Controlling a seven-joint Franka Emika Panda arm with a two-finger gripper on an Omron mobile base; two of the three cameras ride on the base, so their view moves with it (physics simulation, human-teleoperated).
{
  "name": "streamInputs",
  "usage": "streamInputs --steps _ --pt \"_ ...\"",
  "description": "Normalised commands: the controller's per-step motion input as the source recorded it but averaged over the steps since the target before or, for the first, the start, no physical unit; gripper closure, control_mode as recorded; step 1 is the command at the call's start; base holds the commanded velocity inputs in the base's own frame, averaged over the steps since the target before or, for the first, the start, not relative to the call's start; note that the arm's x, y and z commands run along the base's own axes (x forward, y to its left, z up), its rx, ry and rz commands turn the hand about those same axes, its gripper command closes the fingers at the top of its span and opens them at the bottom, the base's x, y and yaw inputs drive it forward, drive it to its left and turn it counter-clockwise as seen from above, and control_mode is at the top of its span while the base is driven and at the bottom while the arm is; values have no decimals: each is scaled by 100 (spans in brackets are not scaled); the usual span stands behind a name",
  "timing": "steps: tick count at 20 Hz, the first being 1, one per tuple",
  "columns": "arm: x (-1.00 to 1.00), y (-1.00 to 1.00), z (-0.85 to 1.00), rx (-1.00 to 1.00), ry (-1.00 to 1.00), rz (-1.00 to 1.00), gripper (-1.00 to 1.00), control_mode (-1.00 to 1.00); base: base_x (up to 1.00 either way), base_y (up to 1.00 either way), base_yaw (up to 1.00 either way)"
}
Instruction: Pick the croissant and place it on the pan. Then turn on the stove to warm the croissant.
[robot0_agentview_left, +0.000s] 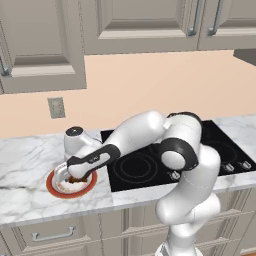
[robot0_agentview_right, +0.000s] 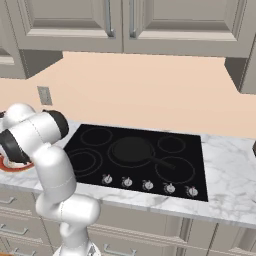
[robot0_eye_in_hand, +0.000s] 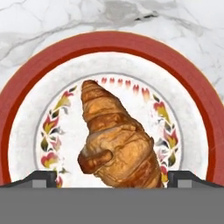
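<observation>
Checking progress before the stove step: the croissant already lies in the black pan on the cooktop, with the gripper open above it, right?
Not the pan: the hand view shows the croissant on the red-rimmed plate, the open gripper straddling it.

pan (robot0_agentview_right: 131, 150) on black stove (robot0_agentview_right: 90, 139)

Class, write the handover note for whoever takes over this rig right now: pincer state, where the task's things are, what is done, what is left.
Pincer: open, low over the plate, one fingertip on each side of the croissant; nothing gripped yet.
Croissant: lying on the plate on the marble counter, left of the stove.
Pan: dark, on the stove's middle burner, with nothing in it.
Knobs: in a row along the stove's front edge; settings too small to tell.
Done: approach to the croissant.
Left: close on it, lift, set it in the pan, then turn on the stove.
</observation>
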Motion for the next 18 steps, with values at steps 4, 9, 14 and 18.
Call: streamInputs --steps 4,9,14,18 --pt "8 0 -11 0 0 0 -100 -100 0 0 0" --pt "8 0 -6 0 0 0 -100 -100 0 0 0" --pt "9 0 -13 0 0 0 -100 -100 0 0 0" --pt "12 0 -19 0 0 0 -100 -100 0 0 0"
